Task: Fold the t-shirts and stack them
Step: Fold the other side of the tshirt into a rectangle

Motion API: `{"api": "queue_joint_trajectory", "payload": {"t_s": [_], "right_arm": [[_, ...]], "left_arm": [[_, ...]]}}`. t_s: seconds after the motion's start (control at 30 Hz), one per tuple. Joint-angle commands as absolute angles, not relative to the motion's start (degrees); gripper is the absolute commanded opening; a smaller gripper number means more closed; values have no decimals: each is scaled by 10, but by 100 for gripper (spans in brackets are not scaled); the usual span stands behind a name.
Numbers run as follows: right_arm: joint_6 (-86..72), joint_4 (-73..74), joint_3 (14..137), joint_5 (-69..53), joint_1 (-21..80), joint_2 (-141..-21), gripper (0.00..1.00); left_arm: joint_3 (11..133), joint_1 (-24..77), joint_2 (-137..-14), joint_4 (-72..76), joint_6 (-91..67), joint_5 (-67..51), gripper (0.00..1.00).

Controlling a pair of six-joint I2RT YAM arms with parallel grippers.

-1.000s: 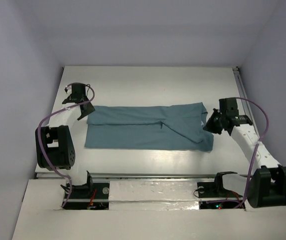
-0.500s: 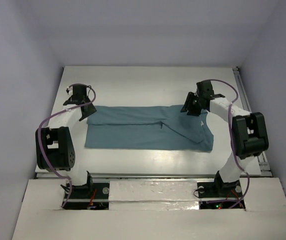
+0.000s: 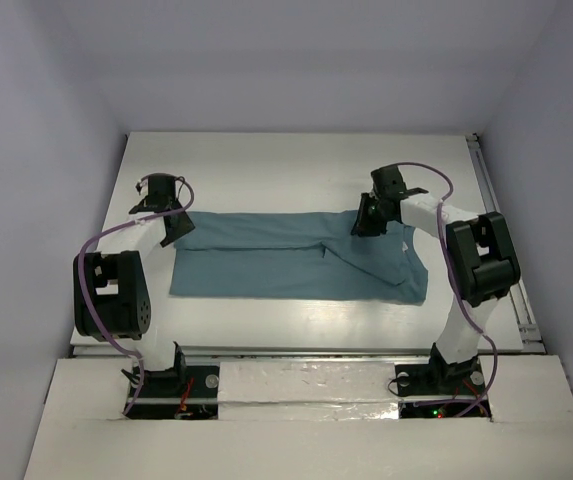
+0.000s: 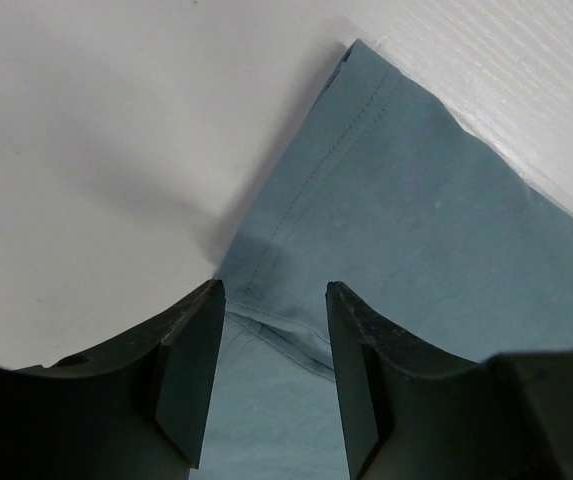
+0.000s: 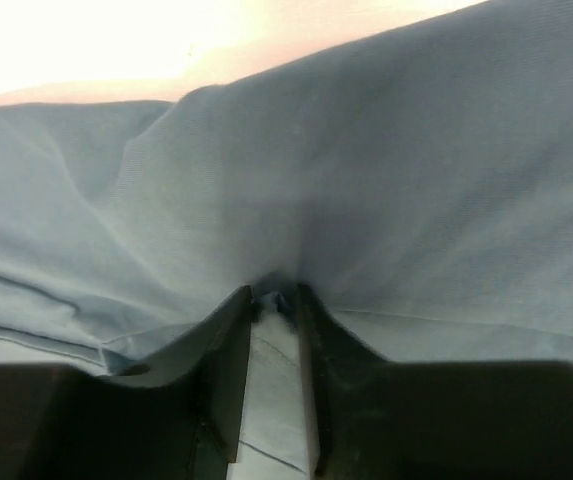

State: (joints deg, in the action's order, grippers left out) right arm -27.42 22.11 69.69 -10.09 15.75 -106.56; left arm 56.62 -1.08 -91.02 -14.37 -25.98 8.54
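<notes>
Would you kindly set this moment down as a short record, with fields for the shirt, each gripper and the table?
t-shirt: teal-blue, lying flat, folded into a long band across the table
left gripper: at the shirt's far left corner, jaws apart over the stitched edge
right gripper: at the shirt's far edge, towards its right end, jaws nearly together with cloth puckered between them
table: white, with the shirt across its middle
progress: partly folded, no stack in view
</notes>
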Motion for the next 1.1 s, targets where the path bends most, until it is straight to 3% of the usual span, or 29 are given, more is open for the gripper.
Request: {"api": "queue_joint_trajectory", "payload": {"t_s": [0.0,0.07,0.2,0.8,0.83,0.9,0.93,0.97,1.07], "right_arm": [[-270,231,717,-73,160,-1047,24],[-270,239,715,-68,160,-1042,10],[-270,274,708,-49,180,-1011,0],[-378,393,623,-102,334,-886,0],[-385,394,623,-109,342,-887,2],[-402,390,623,-120,363,-888,23],[-403,390,626,-125,363,-889,44],[-403,395,630,-122,363,-889,51],[-388,416,657,-108,363,-881,58]], "left_arm": [[559,-10,-903,-134,-258,82,42],[562,-10,-902,-135,-258,81,41],[571,-10,-901,-138,-258,76,40],[586,-4,-900,-136,-261,59,37],[586,-4,-899,-136,-261,58,37],[589,-4,-897,-138,-262,58,36],[590,-4,-895,-138,-262,59,36],[591,-4,-894,-139,-262,58,36],[595,-4,-889,-142,-262,59,37]]}}
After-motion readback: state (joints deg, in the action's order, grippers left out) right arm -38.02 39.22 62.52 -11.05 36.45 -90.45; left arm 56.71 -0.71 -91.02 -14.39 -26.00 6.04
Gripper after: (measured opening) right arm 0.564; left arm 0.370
